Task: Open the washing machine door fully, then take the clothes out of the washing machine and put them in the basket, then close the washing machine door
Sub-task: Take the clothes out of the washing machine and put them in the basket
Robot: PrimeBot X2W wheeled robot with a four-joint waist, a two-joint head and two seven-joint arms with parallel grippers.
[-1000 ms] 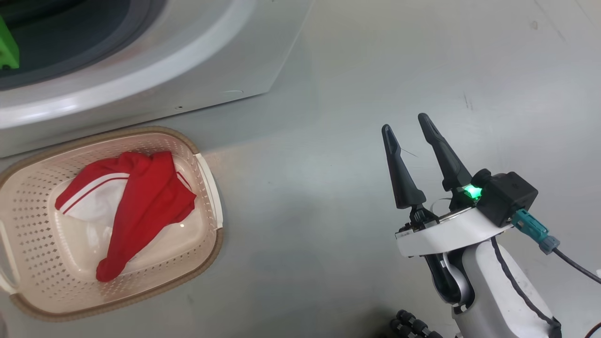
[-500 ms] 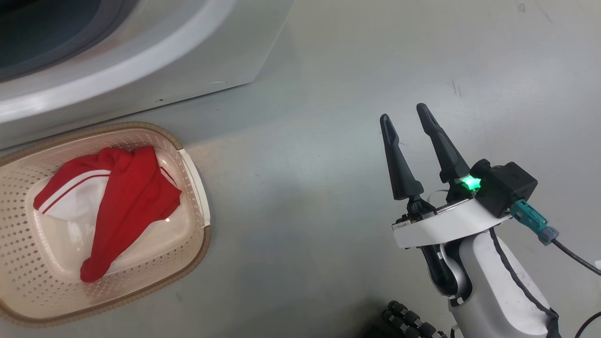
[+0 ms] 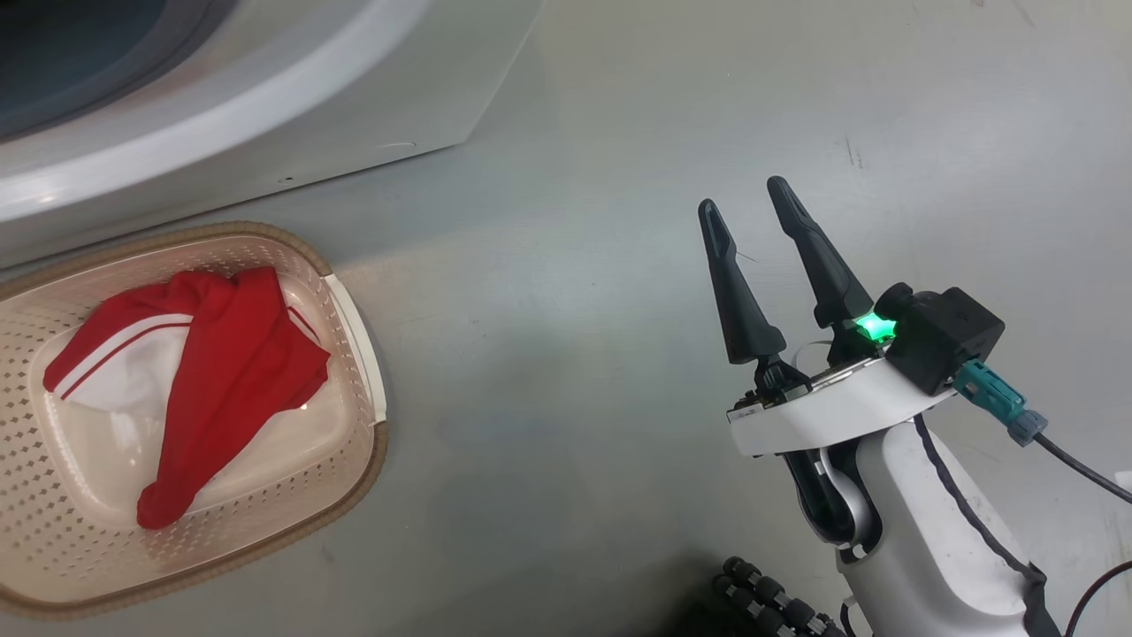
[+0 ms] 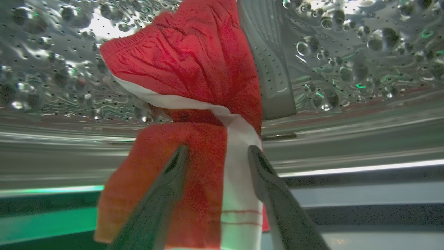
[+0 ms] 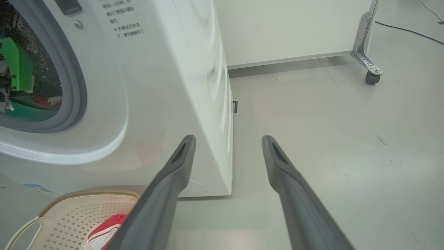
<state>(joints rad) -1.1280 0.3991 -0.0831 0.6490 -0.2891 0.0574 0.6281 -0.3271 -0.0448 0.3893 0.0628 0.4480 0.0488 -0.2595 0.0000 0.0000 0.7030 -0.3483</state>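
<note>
Inside the steel drum [image 4: 347, 52] of the washing machine [image 5: 156, 86], a red garment with white trim [image 4: 194, 62] is bunched against a grey paddle [image 4: 270, 69]. My left gripper [image 4: 216, 149] is open, its two fingers straddling the garment's lower fold. Another of the red clothes [image 3: 221, 354] lies in the cream basket [image 3: 354, 301] on the floor in front of the machine [image 3: 309, 97]. My right gripper [image 3: 743, 196] hangs open and empty over the floor, well right of the basket. The washing machine door is out of view.
Grey floor [image 3: 575, 354] stretches between the basket and my right arm. In the right wrist view the right gripper [image 5: 228, 139] points past the machine's front corner, with the basket [image 5: 69, 215] at lower left. A white wall panel [image 5: 295, 27] and a castor leg [image 5: 371, 74] stand behind.
The head camera has shifted, so basket and machine sit further left in the picture. The green-lit part at the drum opening has left the view. My right gripper stays open.
</note>
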